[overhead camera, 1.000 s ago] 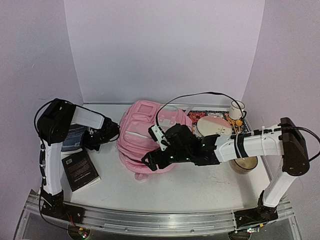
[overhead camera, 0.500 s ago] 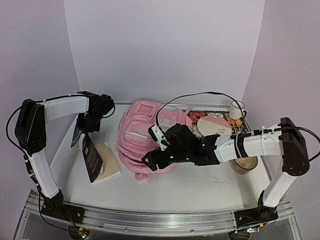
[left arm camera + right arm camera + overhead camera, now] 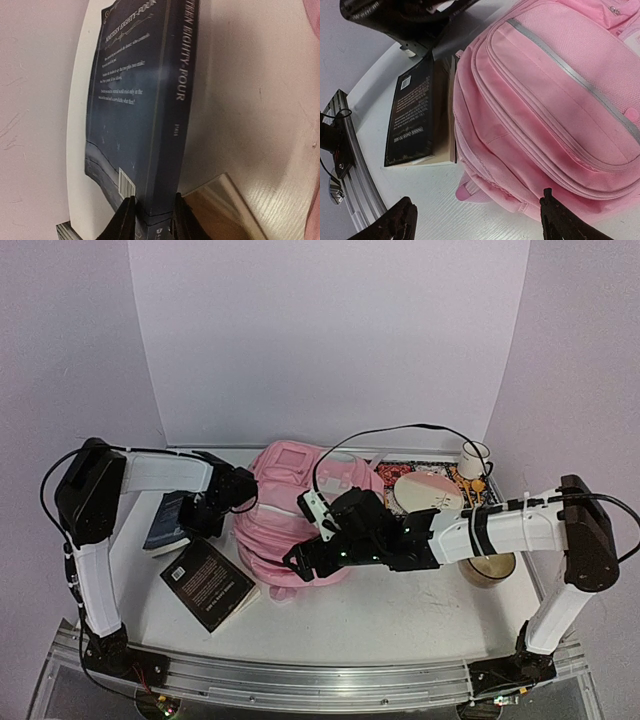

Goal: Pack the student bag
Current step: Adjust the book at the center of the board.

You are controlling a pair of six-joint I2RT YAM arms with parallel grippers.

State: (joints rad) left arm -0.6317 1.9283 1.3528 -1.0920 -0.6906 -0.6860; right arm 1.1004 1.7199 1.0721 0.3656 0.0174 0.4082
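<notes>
We counted one student bag (image 3: 290, 505) at the desk's (image 3: 400, 620) middle, two books, held book (image 3: 130, 110) pinched by left pincer (image 3: 152, 200) near the left edge, flat book (image 3: 208, 583) front-left beside the bag, right pincer (image 3: 480, 225) spread over the bag's front, open room along the front edge.

The dark book (image 3: 140, 100) bears "NINETEEN EIGHTY-FOUR" in pale capitals along its spine (image 3: 169, 130), with the first letters cut off at the frame's edge, and again atop its back cover (image 3: 117, 125), where the blurb is too small to read and a barcode (image 3: 127, 184) has illegible digits.
</notes>
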